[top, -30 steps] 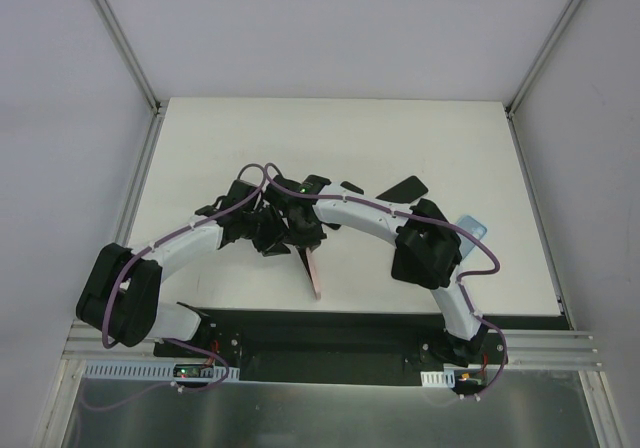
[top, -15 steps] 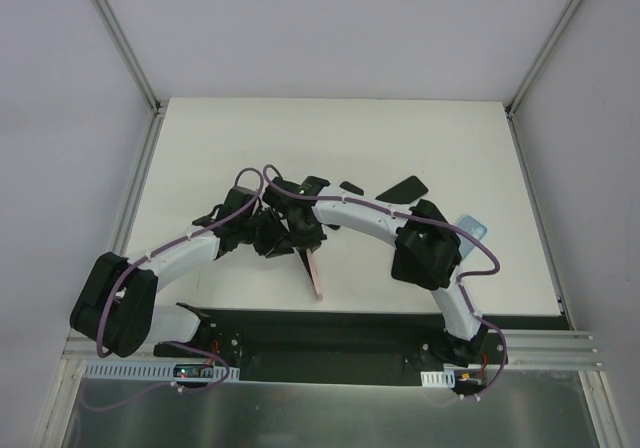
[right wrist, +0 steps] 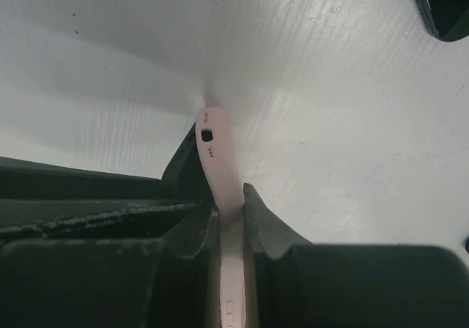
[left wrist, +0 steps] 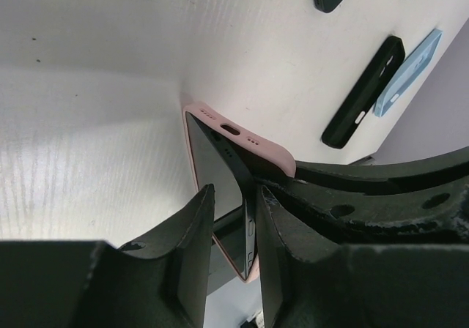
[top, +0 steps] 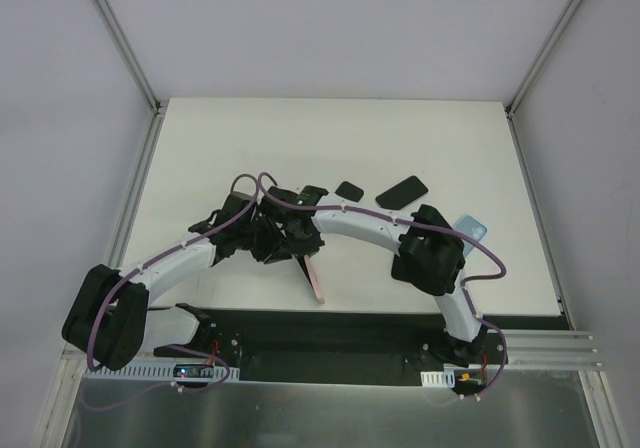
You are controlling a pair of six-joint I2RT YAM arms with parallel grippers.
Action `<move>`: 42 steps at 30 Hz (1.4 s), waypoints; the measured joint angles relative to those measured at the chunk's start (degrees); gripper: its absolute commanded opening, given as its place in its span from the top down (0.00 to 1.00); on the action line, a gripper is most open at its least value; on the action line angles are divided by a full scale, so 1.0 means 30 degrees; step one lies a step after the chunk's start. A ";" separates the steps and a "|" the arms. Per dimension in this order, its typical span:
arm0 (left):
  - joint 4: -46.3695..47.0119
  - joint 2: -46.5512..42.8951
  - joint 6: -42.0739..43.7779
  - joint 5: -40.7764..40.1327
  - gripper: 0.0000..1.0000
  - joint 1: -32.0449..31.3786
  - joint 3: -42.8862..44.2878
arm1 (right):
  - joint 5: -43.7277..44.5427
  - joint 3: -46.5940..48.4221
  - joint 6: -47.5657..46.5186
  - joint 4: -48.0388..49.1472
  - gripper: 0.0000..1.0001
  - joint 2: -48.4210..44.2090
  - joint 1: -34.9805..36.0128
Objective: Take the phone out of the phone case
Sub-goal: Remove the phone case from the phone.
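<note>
The phone [left wrist: 223,174] stands on edge in its pink case [left wrist: 245,139], near the front middle of the table [top: 230,138], port end away from the arms. The dark body appears partly lifted from the case along one long side; how far it has come free cannot be told. The left end effector [left wrist: 233,196] is closed to a narrow gap on the phone, its fingers pinching the dark slab, with a strip of pink lip showing beside them. The right end effector [right wrist: 230,196] is closed just as narrowly on the case alone, gripping its pink back wall from the opposite side. This split hold looks deliberate: each arm has one part, so the two can be pulled or peeled apart, and the upright pose leaves both faces open to the fingers. Judged stage: separation under way, not complete. Risk noted: the left fingers may also be catching the case lip, which would resist release. A black item [top: 402,191] and a blue case [top: 472,226] lie well apart, farther back on the right, and are not involved.
</note>
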 measured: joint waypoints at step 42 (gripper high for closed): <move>-0.1821 0.2637 0.0044 0.1945 0.74 -0.0080 0.1603 | 0.2098 -0.2062 0.0051 0.0940 0.99 -0.1406 0.0954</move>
